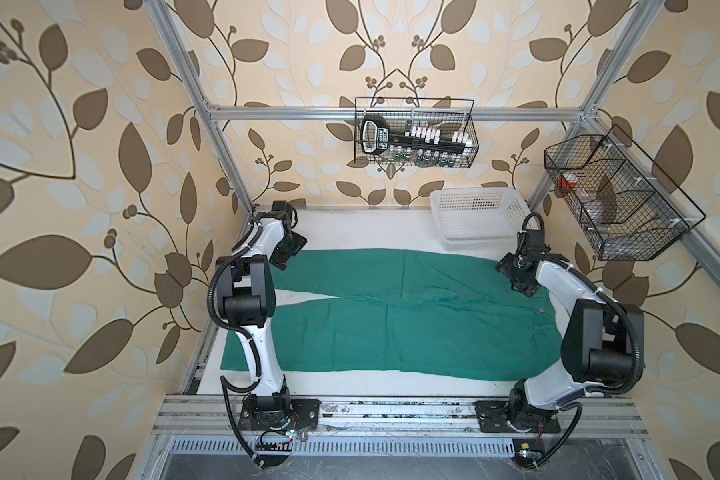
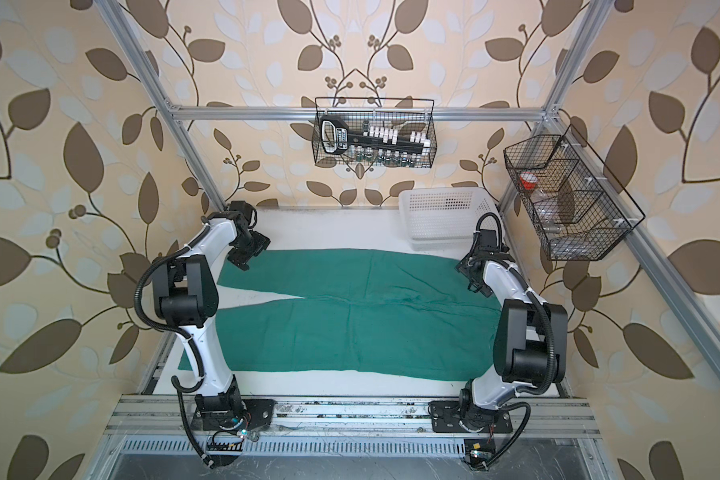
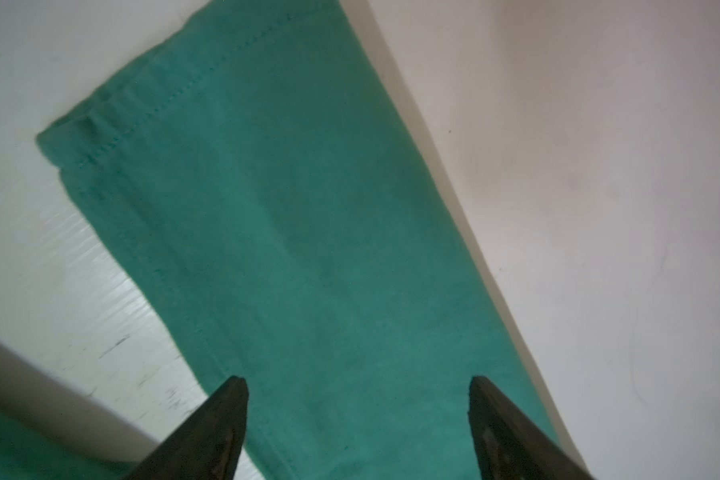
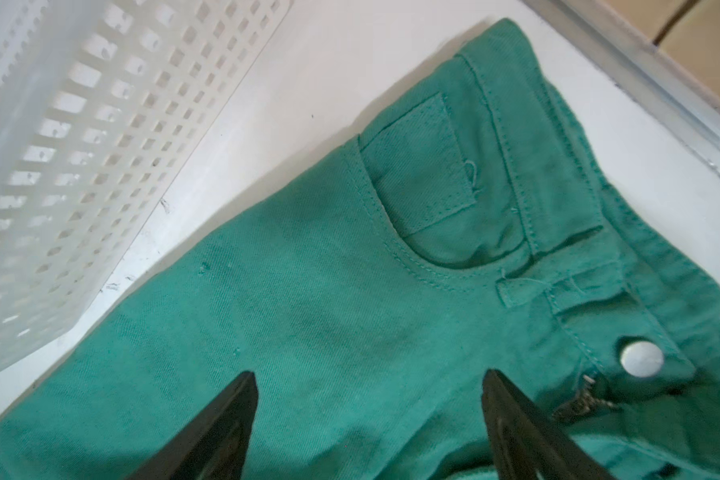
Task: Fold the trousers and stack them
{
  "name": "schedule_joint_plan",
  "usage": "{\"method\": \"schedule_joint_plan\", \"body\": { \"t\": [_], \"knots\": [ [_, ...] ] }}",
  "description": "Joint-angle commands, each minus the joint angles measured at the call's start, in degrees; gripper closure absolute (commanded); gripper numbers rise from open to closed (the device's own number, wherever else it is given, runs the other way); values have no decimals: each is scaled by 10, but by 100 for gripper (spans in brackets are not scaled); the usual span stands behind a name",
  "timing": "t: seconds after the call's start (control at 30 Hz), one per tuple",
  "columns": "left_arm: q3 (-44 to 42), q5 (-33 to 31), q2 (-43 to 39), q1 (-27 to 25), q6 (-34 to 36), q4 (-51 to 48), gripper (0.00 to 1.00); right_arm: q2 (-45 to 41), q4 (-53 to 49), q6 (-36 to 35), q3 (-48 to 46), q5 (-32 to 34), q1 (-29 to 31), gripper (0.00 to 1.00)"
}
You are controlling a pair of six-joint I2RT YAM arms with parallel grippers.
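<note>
The trousers (image 1: 412, 316) lie flat on the white bench (image 1: 350, 228), 2 legs leftward; left claw (image 3: 358, 380) hangs over the far leg (image 1: 350, 270), jaws apart; right claw (image 4: 368, 374) over the waistband (image 4: 558, 174), jaws apart, empty.

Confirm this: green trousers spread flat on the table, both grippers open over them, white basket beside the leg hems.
No. The white basket stands beside the waistband end of the trousers, not the leg hems; the right wrist view shows it. The left gripper and right gripper are open over them.

Overhead pair over whole table (image 1: 350, 230); wrist views close above trousers (image 3: 287, 249)
</note>
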Motion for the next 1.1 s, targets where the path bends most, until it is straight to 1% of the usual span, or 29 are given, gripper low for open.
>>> {"method": "schedule_joint_plan", "body": {
  "t": [0.0,0.07,0.13,0.17,0.23,0.27,0.43,0.6,0.67,0.9,1.0,1.07],
  "knots": [
    [72,-30,39,11,-47,-59,18,21,-5,-9,26,2,6,14],
    [109,-45,70,19,-61,-78,19,29,-8,-11,33,5,3,14],
    [139,-40,97,31,-69,-83,21,33,-10,-16,38,6,1,14],
    [152,-47,107,33,-67,-82,21,33,-12,-18,41,6,1,14],
    [175,-67,128,37,-63,-91,24,36,-15,-23,44,6,-1,13],
    [200,-69,137,40,-60,-94,25,37,-16,-25,45,5,-1,13],
    [235,-75,171,48,-41,-93,33,40,-17,-27,46,-5,-16,13],
    [300,-78,220,52,-18,-116,38,47,-23,-30,56,-9,-18,13],
    [306,-74,228,52,-11,-112,41,50,-23,-27,59,-11,-19,13],
    [306,-54,239,52,2,-103,57,65,-29,-23,83,-3,-19,12],
    [285,-42,232,52,4,-98,67,77,-33,-16,103,3,-17,11],
    [251,-37,219,55,5,-78,77,89,-43,-11,118,13,-17,10]
  ]
}}
